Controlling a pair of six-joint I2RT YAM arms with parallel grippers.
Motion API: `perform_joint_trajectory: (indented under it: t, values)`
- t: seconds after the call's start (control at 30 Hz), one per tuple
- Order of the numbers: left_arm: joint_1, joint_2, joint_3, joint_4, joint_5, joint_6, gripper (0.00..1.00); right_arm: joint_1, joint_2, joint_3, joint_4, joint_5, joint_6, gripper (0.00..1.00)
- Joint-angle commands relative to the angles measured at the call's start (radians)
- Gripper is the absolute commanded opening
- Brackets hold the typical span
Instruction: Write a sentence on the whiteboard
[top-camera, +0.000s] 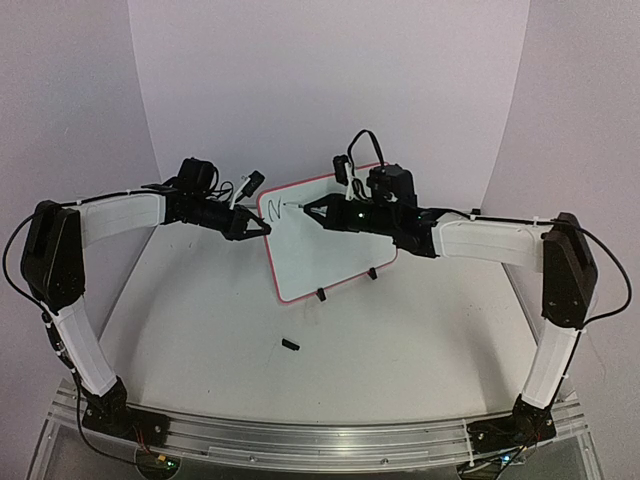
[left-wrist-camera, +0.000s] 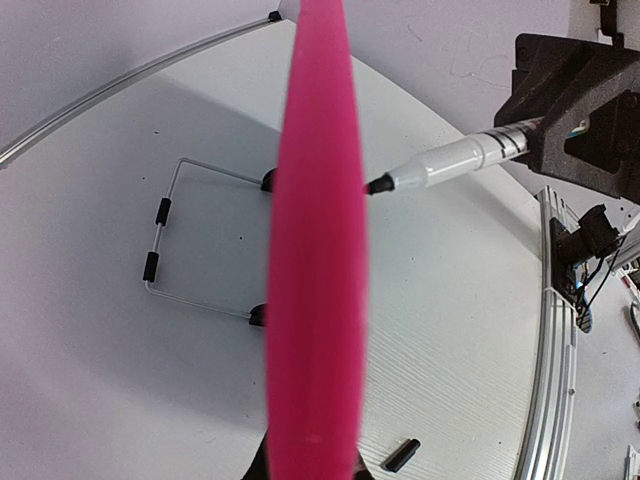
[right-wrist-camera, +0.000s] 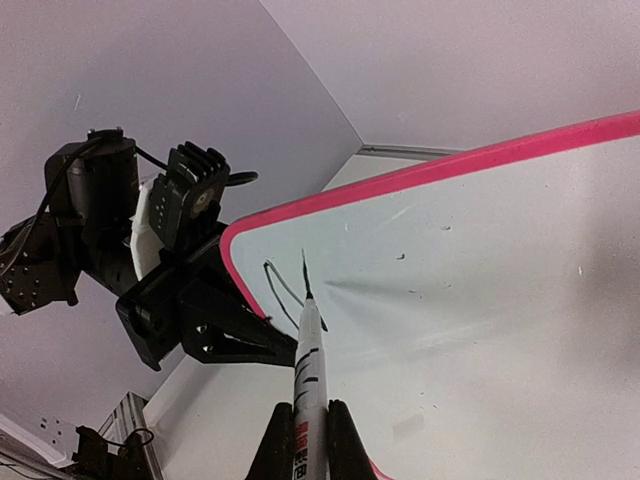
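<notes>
A: Big to small, quick. We have the table (top-camera: 200, 340), white, with both arms reaching in over it from the near edge.
B: Next the whiteboard (top-camera: 325, 262). We see it standing on its black feet toward the far middle of the table, between the two arms, with a wire stand (left-wrist-camera: 165, 235) behind it.
A: Grippers. The left gripper (top-camera: 262, 228) is clenched on the board's left edge. In its own wrist view the pink frame runs straight down into the jaws.
B: Agreed. The right gripper (right-wrist-camera: 305, 425) is clamped around a marker (right-wrist-camera: 309, 360), with the tip pointing at the board's upper left corner.
A: Tip touching?
B: From the right wrist view we read it as on or just off the surface, right beside the strokes. We cannot tell which.
A: The cap (top-camera: 291, 345) is off, lying on the table in front of the board, well apart from both grippers.
B: Smallest is the sentence (top-camera: 277, 208). We see only one letter, thin and black, in the upper left corner. It looks like an N.
A: So progress?
B: We judge it barely begun. The board is steadied, the marker is uncapped and in hand, and the first letter is down. Nearly the whole sentence is left, and the rest of the board is bare apart from faint smudges.
A: Next step, we guess, is a second letter just right of the N.
B: We log that as a guess only.
</notes>
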Motion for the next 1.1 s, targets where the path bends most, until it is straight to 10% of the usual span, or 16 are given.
perform_joint_trajectory:
  t: [0.0,1.07]
  values:
    - [-0.024,-0.017,0.001,-0.088,0.007,0.013,0.0,-0.006,0.023,0.045,0.033,-0.006,0.011,0.0]
    - [-0.025,-0.021,0.001,-0.093,0.001,0.017,0.0,-0.024,-0.022,-0.024,-0.001,0.081,0.027,0.0]
